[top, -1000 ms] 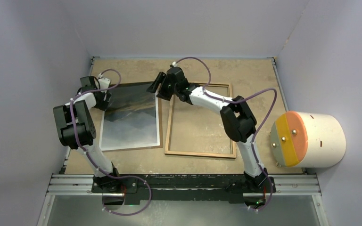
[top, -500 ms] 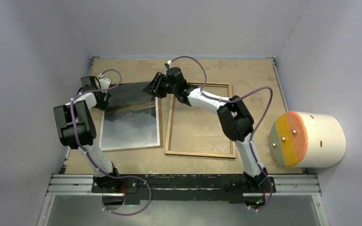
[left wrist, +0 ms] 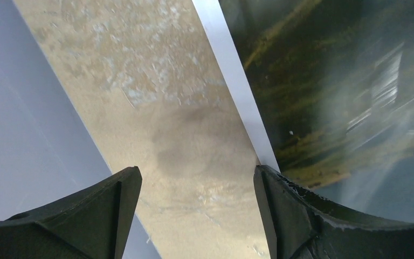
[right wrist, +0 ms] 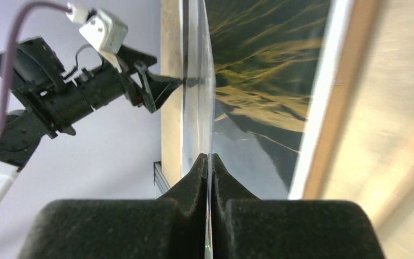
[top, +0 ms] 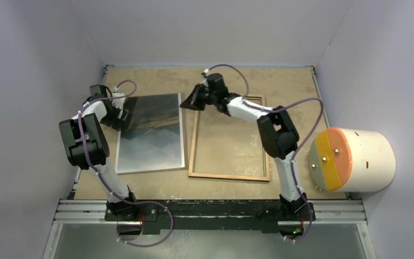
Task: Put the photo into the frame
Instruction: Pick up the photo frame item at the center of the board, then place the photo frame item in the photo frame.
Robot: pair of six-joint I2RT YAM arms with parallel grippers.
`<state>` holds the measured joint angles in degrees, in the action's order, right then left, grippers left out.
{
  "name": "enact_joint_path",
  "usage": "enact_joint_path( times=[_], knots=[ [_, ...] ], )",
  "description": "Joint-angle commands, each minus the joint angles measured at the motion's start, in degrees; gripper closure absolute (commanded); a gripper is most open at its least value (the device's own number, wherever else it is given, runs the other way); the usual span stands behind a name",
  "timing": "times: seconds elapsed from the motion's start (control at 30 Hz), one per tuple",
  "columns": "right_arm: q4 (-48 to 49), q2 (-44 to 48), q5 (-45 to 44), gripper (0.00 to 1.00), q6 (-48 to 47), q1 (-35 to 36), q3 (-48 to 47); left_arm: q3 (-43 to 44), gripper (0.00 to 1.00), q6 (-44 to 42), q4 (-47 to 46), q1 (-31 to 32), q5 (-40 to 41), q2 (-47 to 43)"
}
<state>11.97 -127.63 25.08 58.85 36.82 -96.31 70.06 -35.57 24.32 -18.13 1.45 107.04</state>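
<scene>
At 9 o'clock of the frame, just beside its rim, the photo lies landscape-face up on the surface, not yet inside. The frame rests flat with its light wood side up and its opening bare, probably so the sheet can be laid in from the back.

Each arm has gone to one far corner of the photo, which looks like a way to carry a thin, floppy sheet by two points so it does not sag or crease on the way across.

The right tool sits at the photo's 1 o'clock corner. In the wrist view its fingers are pressed tight together, with the glossy edge of what looks like a separate clear sheet running between them, while the photo lies flat below.

The left tool is at the 11 o'clock corner with its fingers spread wide and holding nothing. One finger sits at the photo's white border and the other is over bare surface. Whether that finger touches the sheet cannot be told. My guess is that this tool has yet to close on its corner.
</scene>
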Motion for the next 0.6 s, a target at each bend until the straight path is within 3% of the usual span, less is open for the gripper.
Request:
enact_joint_path(
  times=[0.0,0.1,0.23,0.37,0.57],
  knots=[
    [-6.41,12.71,8.64,1.00,-6.02,-10.40,4.91,5.54,0.19,-2.09,9.87,-0.07,-1.63,-1.55],
    [-19.12,18.22,10.35,1.00,-13.36,-16.56,6.59,8.51,0.19,-1.52,11.88,2.82,-1.61,-2.81],
    [-37.71,23.19,1.26,1.00,-27.77,-22.15,6.24,9.01,0.18,1.04,11.84,11.31,0.46,-4.33],
    [-44.74,25.81,-5.07,1.00,-33.96,-26.83,7.64,12.96,0.19,6.33,11.82,21.58,0.04,-1.36],
    [-54.21,25.57,-14.94,1.00,-40.32,-27.65,4.07,23.84,0.19,15.87,10.61,30.59,-4.48,8.13]
  ],
)
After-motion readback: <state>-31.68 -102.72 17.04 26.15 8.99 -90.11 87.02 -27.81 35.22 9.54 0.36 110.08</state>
